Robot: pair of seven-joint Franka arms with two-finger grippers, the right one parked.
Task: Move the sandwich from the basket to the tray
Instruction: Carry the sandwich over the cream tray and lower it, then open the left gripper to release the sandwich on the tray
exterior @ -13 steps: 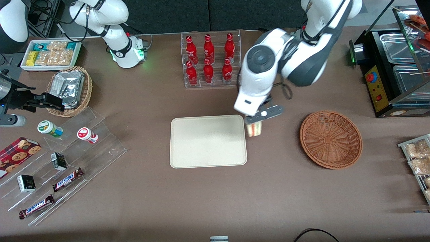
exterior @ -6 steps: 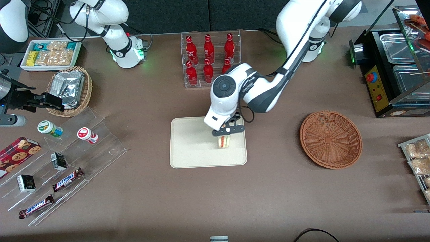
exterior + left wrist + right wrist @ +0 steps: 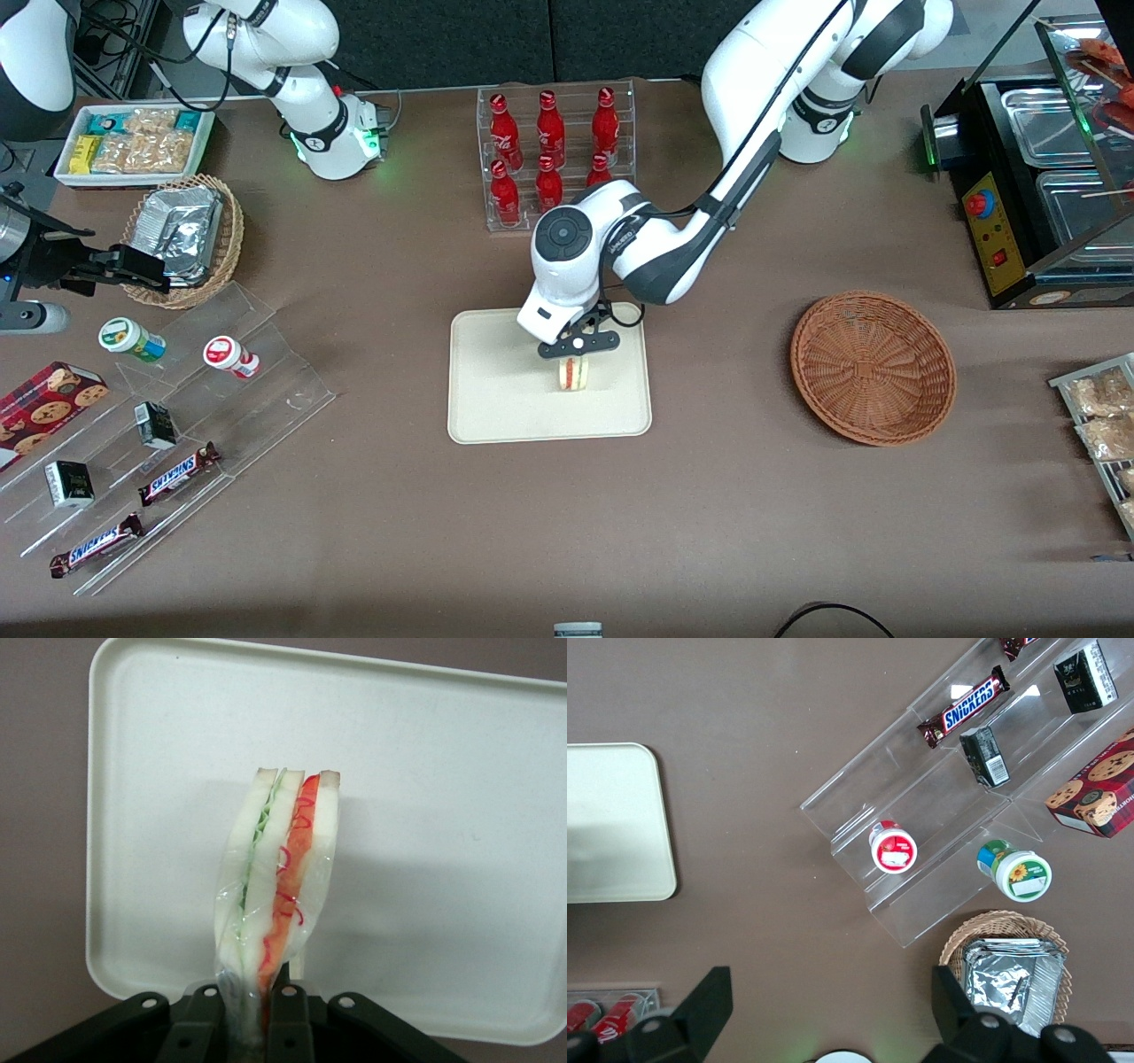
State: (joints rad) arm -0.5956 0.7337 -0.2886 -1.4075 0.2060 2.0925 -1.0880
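The sandwich (image 3: 573, 373) (image 3: 279, 877), a plastic-wrapped wedge of white bread with red and green filling, hangs over the cream tray (image 3: 496, 403) (image 3: 461, 833) near its middle. My left gripper (image 3: 577, 352) (image 3: 251, 1010) is shut on the sandwich's end, its black fingers (image 3: 288, 1019) pressing the wrap from both sides. Whether the sandwich touches the tray surface I cannot tell. The reddish-brown wicker basket (image 3: 873, 368) sits empty toward the working arm's end of the table. The tray's corner also shows in the right wrist view (image 3: 611, 824).
A clear rack of red cola bottles (image 3: 554, 155) stands farther from the front camera than the tray. A tan basket with foil packets (image 3: 186, 235), a clear stepped display with snack bars (image 3: 177, 474) and cups lie toward the parked arm's end. A black food warmer (image 3: 1028, 177) stands past the basket.
The gripper carried the sandwich from beside the tray's edge to over the tray, moved toward its middle and came lower. The arm stretched out lower over the table.
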